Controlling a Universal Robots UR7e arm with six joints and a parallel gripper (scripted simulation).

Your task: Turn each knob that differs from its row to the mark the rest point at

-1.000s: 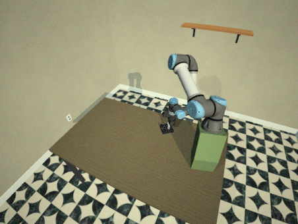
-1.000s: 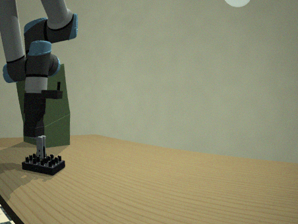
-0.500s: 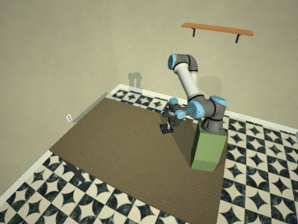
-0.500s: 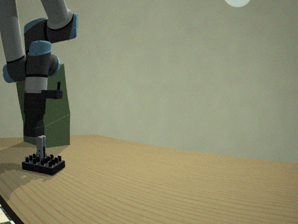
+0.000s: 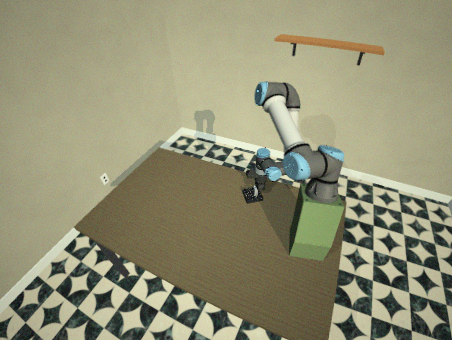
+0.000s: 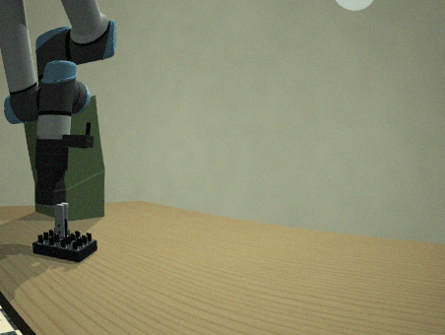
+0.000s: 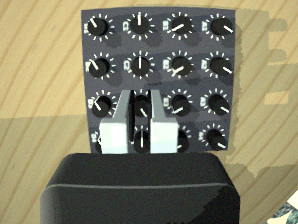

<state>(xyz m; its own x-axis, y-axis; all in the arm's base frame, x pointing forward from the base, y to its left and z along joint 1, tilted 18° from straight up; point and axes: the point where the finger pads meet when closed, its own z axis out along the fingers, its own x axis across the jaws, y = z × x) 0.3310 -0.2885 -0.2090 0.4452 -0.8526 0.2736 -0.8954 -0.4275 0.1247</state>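
Note:
The black knob box (image 5: 252,195) (image 6: 64,249) (image 7: 157,46) stands on the wooden table near the arm's base, with four rows of four black knobs marked by white lines. My gripper (image 5: 256,190) (image 6: 61,230) (image 7: 141,105) points straight down onto the box. In the wrist view its two grey fingers are shut on a knob (image 7: 141,107), the second from the left in the third row from the top. That knob's line is visible in the gap between the fingers. The knob (image 7: 141,140) below it shows between the finger pads.
The arm stands on a green pedestal (image 5: 315,225) (image 6: 84,163) at the table's edge, right beside the box. The wooden table (image 5: 175,225) (image 6: 271,276) stretches away from the box. An orange shelf (image 5: 330,45) hangs high on the wall.

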